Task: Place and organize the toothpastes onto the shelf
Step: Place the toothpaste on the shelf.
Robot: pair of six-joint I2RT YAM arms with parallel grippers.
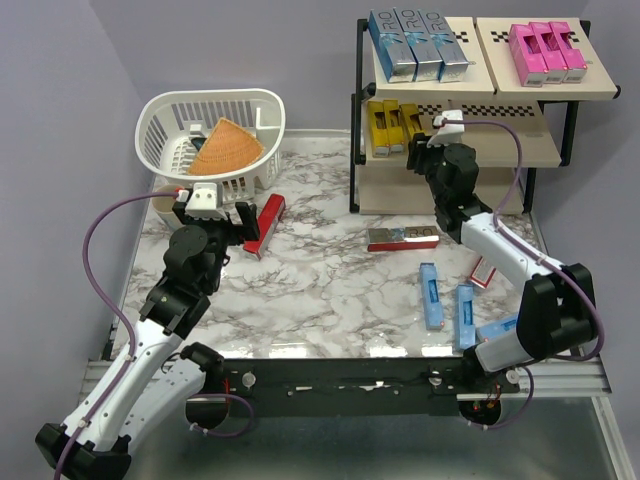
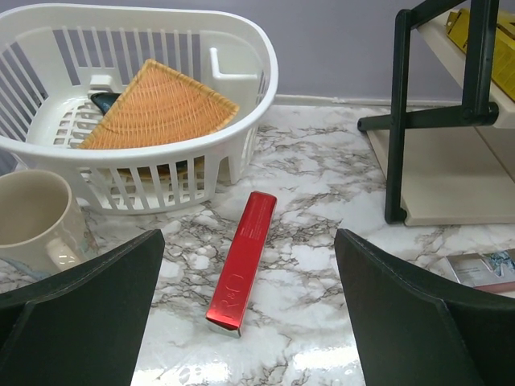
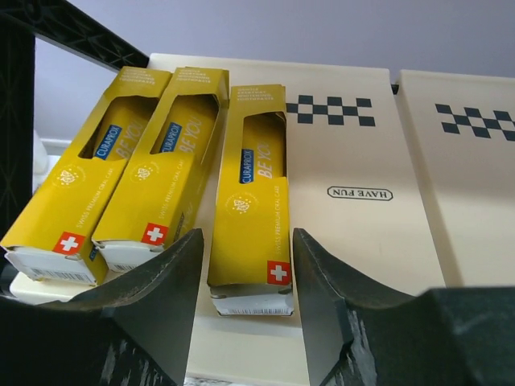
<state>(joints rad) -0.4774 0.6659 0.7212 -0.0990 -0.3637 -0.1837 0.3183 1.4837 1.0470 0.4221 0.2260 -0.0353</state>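
Clearly the step in hand is seating the third yellow carton [image 3: 253, 201] on the middle tier of the shelf [image 3: 366, 241], just right of the two yellow cartons [image 3: 121, 189] that lie side by side there. The right gripper [image 3: 247, 241] has a finger close on each side of that carton's near end. The carton appears to rest on the beige panel, but I cannot tell whether the pads clamp it or merely flank it. To do this well, I judge the carton should lie flat and parallel to its neighbours, near ends in line, with the small gap to the second one closed. The jaws should then part only a little and back out along the carton's length, so that neither finger drags it or knocks the row askew. The top tier holds silver-blue cartons [image 1: 415, 45] on the left and pink cartons [image 1: 547, 50] on the right. On the left, the left gripper [image 2: 249, 241] is spread wide and empty above a red carton [image 2: 241, 273], which lies on the marble table [image 1: 330, 300] beside the white basket [image 2: 265, 72]. Two light blue cartons [image 1: 431, 295] and a few more wait on the table near the right arm.
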